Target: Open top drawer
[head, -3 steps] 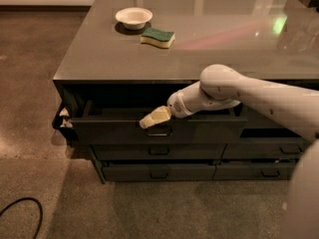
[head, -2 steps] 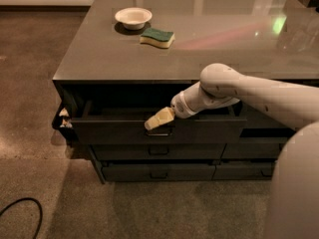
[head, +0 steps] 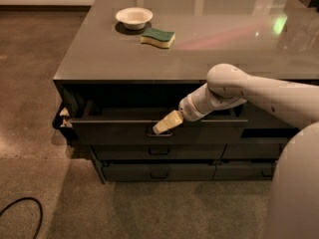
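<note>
Reaching in from right with arm (head: 259,91), wrist sloped down-left. Gripper (head: 161,128) at centre handle (head: 160,134) of top drawer (head: 109,132); grip state: cannot tell. Drawer partly out, below tabletop (head: 209,49).

No text or label can be read; the gripper (head: 161,128) is at the top drawer (head: 112,131) front.

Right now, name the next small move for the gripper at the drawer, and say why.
Probably a short, straight pull outward on the handle. The gripper sits at that handle, at the middle of the front of the top drawer, which is only partly open.
</note>
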Robot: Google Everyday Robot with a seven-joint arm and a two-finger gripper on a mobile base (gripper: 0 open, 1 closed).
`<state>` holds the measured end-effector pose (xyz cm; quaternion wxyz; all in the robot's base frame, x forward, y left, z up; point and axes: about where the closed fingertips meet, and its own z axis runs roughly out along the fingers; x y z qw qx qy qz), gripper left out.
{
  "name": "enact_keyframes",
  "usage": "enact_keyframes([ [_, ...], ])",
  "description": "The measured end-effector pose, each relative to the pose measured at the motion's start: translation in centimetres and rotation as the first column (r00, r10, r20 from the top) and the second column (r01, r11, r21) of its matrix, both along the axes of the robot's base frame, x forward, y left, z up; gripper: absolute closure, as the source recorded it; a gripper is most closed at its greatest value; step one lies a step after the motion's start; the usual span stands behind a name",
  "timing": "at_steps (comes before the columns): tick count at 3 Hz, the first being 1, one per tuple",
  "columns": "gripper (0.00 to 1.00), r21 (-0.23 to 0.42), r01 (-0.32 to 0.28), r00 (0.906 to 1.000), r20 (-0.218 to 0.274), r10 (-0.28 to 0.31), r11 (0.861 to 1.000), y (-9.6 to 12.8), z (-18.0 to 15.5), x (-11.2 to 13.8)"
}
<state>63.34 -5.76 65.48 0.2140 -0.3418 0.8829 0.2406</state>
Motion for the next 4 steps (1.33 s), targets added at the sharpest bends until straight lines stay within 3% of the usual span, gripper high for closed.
enact_keyframes([
  [1, 0.07, -0.009, -0.002, 1.0000, -0.007, 0.002, 1.000, -0.2, 0.0, -0.2],
  [2, 0.26, -0.049, -0.035, 0.9979, -0.056, 0.032, 0.998, -0.9, -0.6, -1.6],
  [3, 0.35, -0.049, -0.035, 0.9979, -0.056, 0.032, 0.998, -0.9, -0.4, -1.6],
  [4, 0.32, -0.077, -0.074, 0.9930, -0.098, 0.066, 0.994, -1.5, -0.4, -3.2],
])
